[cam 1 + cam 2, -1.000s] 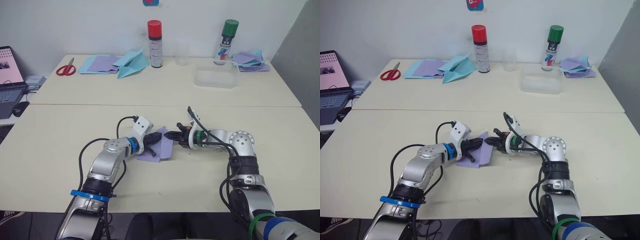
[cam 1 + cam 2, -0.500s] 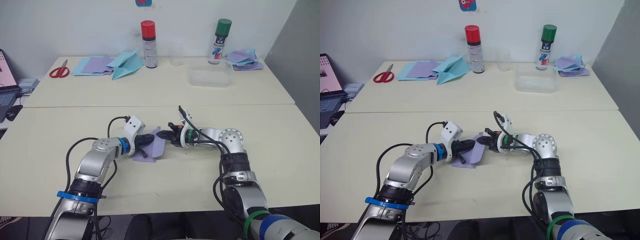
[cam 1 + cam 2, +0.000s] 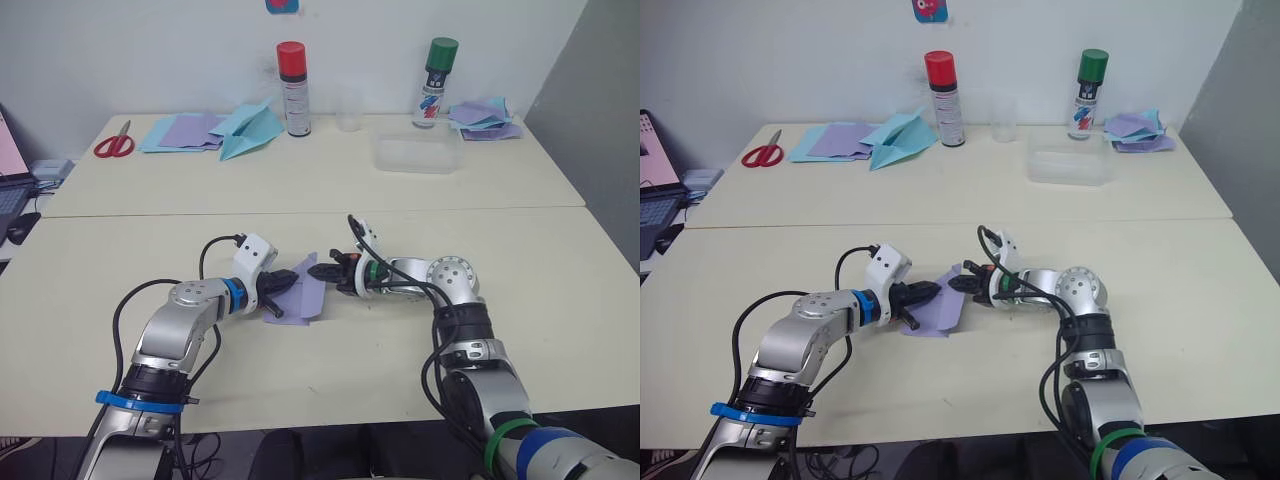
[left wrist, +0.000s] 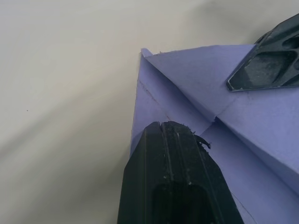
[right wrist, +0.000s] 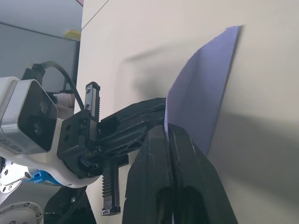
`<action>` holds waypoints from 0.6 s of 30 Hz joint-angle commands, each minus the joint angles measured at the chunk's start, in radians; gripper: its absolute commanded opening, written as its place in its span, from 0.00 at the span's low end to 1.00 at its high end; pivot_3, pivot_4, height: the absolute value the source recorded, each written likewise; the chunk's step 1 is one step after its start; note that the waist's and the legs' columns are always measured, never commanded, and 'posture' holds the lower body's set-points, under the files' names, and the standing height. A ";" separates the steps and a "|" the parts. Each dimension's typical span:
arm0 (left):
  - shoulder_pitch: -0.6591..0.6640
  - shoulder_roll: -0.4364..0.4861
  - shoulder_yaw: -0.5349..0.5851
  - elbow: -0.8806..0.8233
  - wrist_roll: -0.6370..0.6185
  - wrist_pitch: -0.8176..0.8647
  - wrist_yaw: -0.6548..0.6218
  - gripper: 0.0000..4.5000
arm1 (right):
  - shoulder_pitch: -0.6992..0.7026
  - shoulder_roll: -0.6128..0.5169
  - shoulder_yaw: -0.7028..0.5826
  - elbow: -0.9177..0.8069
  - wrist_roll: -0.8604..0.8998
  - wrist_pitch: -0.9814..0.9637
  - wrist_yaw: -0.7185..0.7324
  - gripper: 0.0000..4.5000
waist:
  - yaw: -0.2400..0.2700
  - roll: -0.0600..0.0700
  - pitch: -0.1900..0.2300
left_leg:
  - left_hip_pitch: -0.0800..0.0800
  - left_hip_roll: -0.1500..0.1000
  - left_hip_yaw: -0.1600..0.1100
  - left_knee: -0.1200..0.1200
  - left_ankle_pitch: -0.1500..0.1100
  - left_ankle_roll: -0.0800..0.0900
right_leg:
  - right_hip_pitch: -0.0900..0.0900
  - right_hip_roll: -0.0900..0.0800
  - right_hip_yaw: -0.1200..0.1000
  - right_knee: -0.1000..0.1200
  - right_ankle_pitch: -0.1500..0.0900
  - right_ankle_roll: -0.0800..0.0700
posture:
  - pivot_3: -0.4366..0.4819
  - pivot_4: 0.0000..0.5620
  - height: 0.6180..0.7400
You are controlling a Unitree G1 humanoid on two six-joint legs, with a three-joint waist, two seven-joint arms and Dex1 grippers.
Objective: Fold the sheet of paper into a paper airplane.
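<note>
You have the sheet of paper (image 3: 298, 297) near the middle of the near table (image 3: 560, 300), already creased — your left wrist view shows folded flaps meeting at a pointed corner. Your left gripper (image 3: 284, 285) comes at it from 9 o'clock with its fingers pressed together, pressing down on the sheet's left side. Your right gripper (image 3: 318, 271) reaches in from 3 o'clock, fingers also together, clamped on the sheet's upper right edge, which lifts off the table there. At 12 o'clock on the far table stands a red-capped spray can (image 3: 292, 75), and toward 1 a green-capped can (image 3: 434, 70) — a light-blue paper plane (image 3: 247, 128) lies toward 11.
</note>
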 commanded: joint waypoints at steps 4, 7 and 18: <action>0.049 0.014 -0.015 0.051 0.024 0.037 0.023 0.00 | -0.043 0.029 0.027 0.000 -0.036 -0.029 0.093 0.22 | 0.000 0.000 0.000 | 0.000 0.000 0.000 0.000 0.000 0.000 | 0.000 0.000 0.000 0.000 0.000 0.000 | 0.48 0.27 1.00; 0.047 0.016 -0.015 0.055 0.024 0.034 0.023 0.00 | -0.054 0.046 0.012 0.021 -0.046 -0.040 0.101 0.45 | 0.000 0.000 0.000 | 0.000 0.000 0.000 0.000 0.000 0.000 | 0.000 0.001 0.000 0.000 0.000 0.000 | 0.48 0.27 1.00; 0.059 0.019 -0.013 0.050 0.026 0.027 0.032 0.00 | -0.073 0.093 -0.060 0.103 -0.058 -0.088 0.086 0.45 | 0.000 0.000 0.000 | 0.001 0.000 0.000 0.000 0.000 0.000 | 0.000 0.001 0.000 0.001 0.000 0.000 | 0.48 0.27 1.00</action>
